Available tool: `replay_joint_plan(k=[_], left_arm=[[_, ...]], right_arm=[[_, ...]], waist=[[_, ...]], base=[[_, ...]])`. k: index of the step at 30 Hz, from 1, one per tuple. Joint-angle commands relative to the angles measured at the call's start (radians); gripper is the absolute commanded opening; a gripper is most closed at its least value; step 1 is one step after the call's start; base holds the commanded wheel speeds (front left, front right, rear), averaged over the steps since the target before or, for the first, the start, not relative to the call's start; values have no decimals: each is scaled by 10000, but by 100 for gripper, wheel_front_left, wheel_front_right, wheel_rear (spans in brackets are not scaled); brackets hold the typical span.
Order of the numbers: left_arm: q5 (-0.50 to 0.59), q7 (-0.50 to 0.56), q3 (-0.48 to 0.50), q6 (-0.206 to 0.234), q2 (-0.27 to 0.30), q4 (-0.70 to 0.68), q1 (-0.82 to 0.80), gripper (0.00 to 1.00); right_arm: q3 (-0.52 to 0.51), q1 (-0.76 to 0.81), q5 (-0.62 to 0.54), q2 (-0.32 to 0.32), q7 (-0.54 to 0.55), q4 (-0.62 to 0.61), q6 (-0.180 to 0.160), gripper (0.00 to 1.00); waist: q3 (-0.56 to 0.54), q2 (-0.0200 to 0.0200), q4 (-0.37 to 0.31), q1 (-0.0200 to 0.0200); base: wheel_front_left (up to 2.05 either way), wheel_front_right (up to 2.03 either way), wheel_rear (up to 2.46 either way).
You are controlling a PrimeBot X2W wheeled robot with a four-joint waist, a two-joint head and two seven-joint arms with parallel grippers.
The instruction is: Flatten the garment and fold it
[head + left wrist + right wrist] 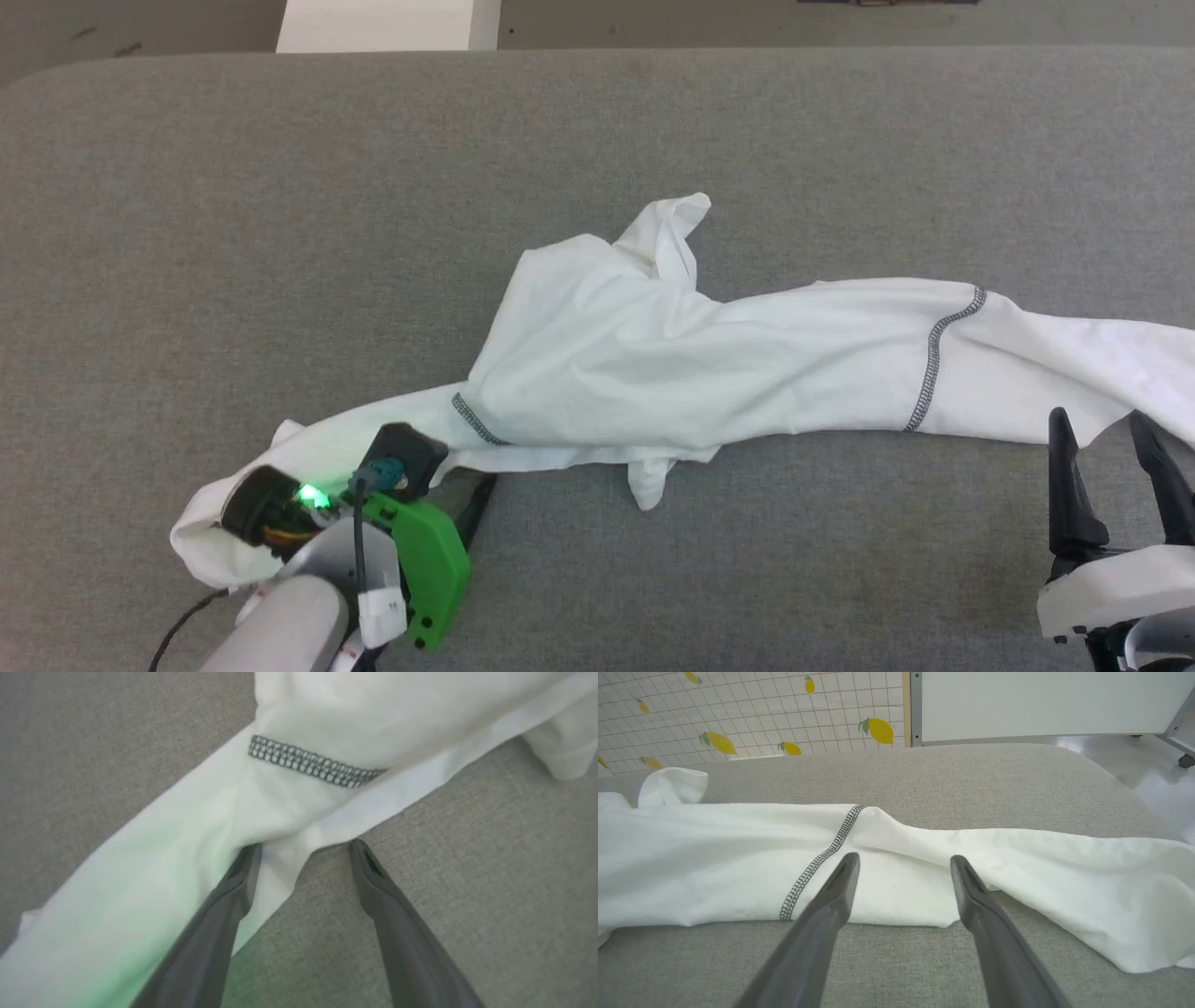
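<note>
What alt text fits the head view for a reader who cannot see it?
A white garment lies crumpled and stretched across a grey surface, from lower left to the right edge. The left gripper is over its sleeve end at lower left; the right gripper, jaws open, is at lower right beside its near edge.

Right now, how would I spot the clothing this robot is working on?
Start at the wide grey fabric-covered table. Across its near half sprawls a rumpled white soft-fabric T-shirt. Black-and-white zigzag seam stitching sets it apart from the plain white box beyond.
</note>
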Motion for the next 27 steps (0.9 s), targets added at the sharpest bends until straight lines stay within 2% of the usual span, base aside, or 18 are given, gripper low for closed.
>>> replay_joint_plan(k=[1, 2, 4, 7, 11, 15, 18, 22, 24, 27], left_arm=[[84, -42, -83, -88, -32, 397, -224, 100], [81, -44, -145, -155, -91, 612, -313, 100], [68, -115, -197, -220, -194, 798, -457, 0], [-152, -310, -151, -306, -363, 743, -515, 0], [-663, -337, -1, -383, -492, -168, -340, 0], [-1714, 121, 179, -447, -544, -2221, 359, 0], [-2530, 569, 291, -339, -534, -3896, 992, 0], [-2917, 1670, 244, 66, 141, -5413, 1933, 0], [-2932, 2162, 100, 267, 510, -5746, 2473, 0], [-3148, 2545, -275, 396, 715, -5860, 3305, 0]], right_arm=[[-4, -204, -38, 5, -34, 8, -15, 100], [-5, -220, -47, 5, -29, 5, -15, 100], [-18, -244, -68, 5, -6, -14, -15, 100], [-64, -258, -91, 5, 23, -43, -15, 100], [-78, -236, -105, 5, 65, -59, -15, 100], [-150, -135, -64, 5, 77, -46, -15, 100], [-140, -14, -2, 5, 91, 18, -15, 100], [-8, 37, 75, 5, 127, 76, -15, 100], [30, 26, 80, 5, 143, 78, -15, 100], [25, 17, 42, 5, 191, 77, -15, 100]], waist=[[100, 0, -44, 0], [114, 0, -46, 0], [120, 0, -42, 0], [77, 0, -1, 0], [-91, 0, 88, 0], [-300, 0, 253, 0], [-426, 0, 414, 0], [-464, 0, 546, 0], [-436, 0, 591, 0], [-359, 0, 658, 0]], base=[[0, 0, 0], [0, 0, 0], [0, 0, 0], [0, 0, 0], [0, 0, 0], [0, 0, 0], [0, 0, 0], [0, 0, 0], [0, 0, 0], [0, 0, 0]])
